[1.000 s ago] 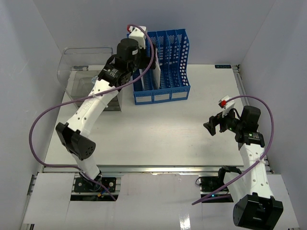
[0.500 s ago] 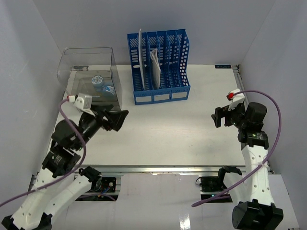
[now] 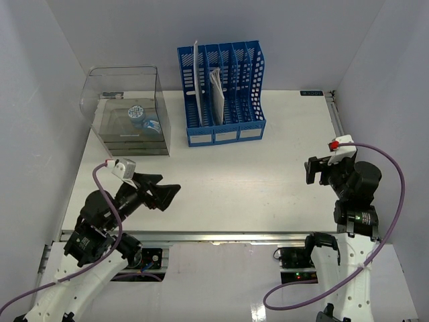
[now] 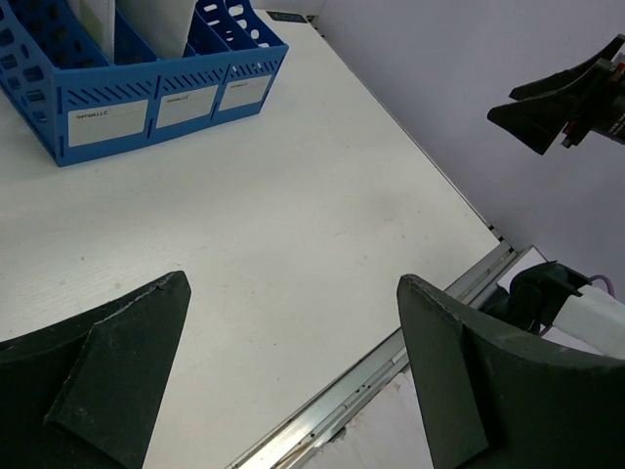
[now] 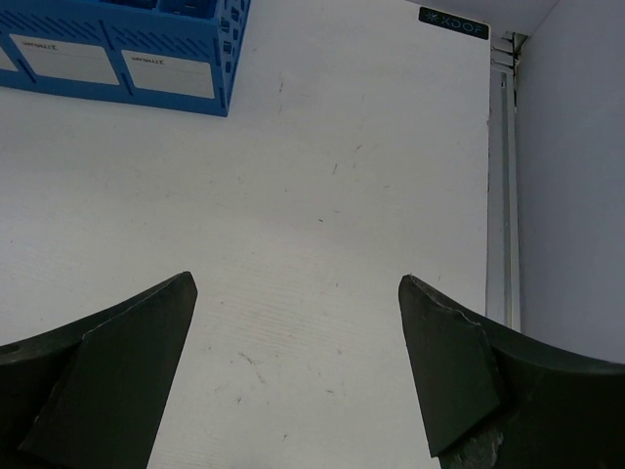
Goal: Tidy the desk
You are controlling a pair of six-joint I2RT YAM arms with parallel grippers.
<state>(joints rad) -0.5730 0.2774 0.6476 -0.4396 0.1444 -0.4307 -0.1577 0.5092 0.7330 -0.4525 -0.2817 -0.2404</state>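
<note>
One white counter (image 3: 234,174) spans the view from the arms to the far wall. At its far edge stand one blue rack (image 3: 224,127) with three white labels (image 3: 226,135), their writing too small to read, and one clear box (image 3: 127,100) to its left. Two paper bundles (image 3: 216,94) stand in the rack. A dark tag (image 5: 454,21) at the far right corner perhaps reads "XDOF". The left pincer (image 3: 167,186) and right pincer (image 3: 312,171) both gape apart, holding nothing.
</note>
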